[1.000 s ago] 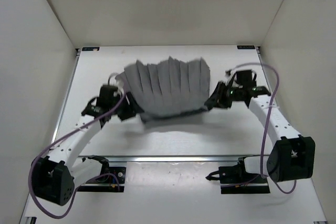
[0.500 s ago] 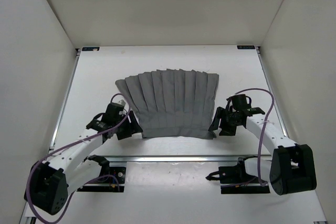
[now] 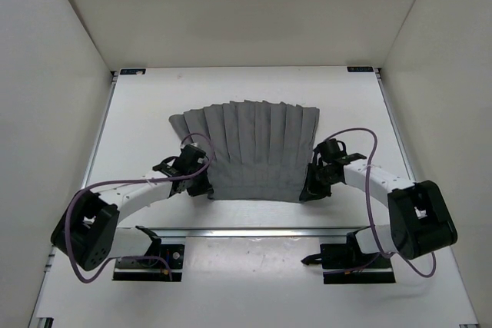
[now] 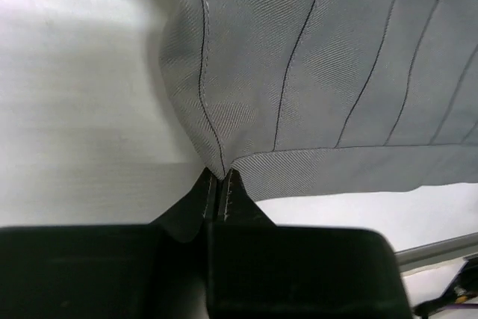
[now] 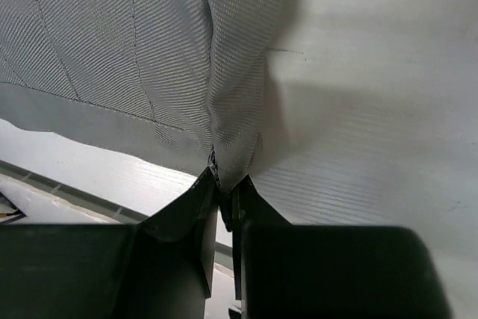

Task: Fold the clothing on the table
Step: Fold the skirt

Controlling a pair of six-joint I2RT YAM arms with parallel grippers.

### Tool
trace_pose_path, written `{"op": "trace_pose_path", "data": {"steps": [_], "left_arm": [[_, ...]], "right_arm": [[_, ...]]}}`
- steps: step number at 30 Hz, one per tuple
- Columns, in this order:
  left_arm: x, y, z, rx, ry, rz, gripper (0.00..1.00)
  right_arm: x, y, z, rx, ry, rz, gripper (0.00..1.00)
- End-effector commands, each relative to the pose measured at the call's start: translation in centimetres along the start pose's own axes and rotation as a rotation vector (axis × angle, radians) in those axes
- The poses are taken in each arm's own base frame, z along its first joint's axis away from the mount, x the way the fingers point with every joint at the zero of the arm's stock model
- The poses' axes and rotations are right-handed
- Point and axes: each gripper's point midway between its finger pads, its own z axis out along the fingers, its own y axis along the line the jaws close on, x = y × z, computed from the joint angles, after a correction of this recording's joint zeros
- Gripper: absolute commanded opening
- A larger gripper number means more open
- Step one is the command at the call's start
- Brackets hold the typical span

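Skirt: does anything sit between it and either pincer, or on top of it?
Nothing visible does. The left pincer and right pincer are each shut on a near corner of the skirt, and nothing lies on it.

Left hand [image 4: 220, 181] pinched closed, right hand [image 5: 224, 184] likewise, both seemingly low, angled inward

The left arm [image 3: 134, 192] and right arm [image 3: 375, 182] are white tubular links ending in bulky black joint housings [image 3: 419, 224]. A thin purple cable [image 3: 123, 183] loops along each arm. The left gripper [image 4: 219, 184] and right gripper [image 5: 224, 188] have matte black, wedge-shaped fingers.
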Motion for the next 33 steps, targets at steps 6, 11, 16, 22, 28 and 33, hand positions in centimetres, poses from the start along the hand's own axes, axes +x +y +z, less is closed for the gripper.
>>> {"op": "trace_pose_path", "data": {"steps": [6,11,16,22,28,33], "left_arm": [[-5.9,-1.6,-4.2,0.018,-0.108,0.054,0.0],[-0.9,0.9,-7.1,0.049,-0.037,0.031,0.0],[5.1,2.8,-9.1,0.143,0.036,-0.059,0.0],[2.8,0.1,-10.8,0.194,0.03,-0.047,0.0],[-12.0,-4.1,-12.5,0.134,-0.164,0.016,0.0],[-21.7,-3.5,-7.0,0.062,-0.17,-0.073,0.35]], "right_arm": [[-4.1,2.0,-5.0,0.0,-0.112,-0.058,0.0],[0.4,2.4,-6.7,-0.008,-0.05,-0.048,0.0],[6.7,2.2,-6.9,-0.08,0.027,0.007,0.0],[5.6,4.4,-8.7,-0.162,0.036,-0.035,0.0],[-8.8,9.6,-12.4,-0.214,-0.156,-0.106,0.0],[-20.6,10.5,-10.0,-0.19,-0.22,-0.094,0.29]]}}
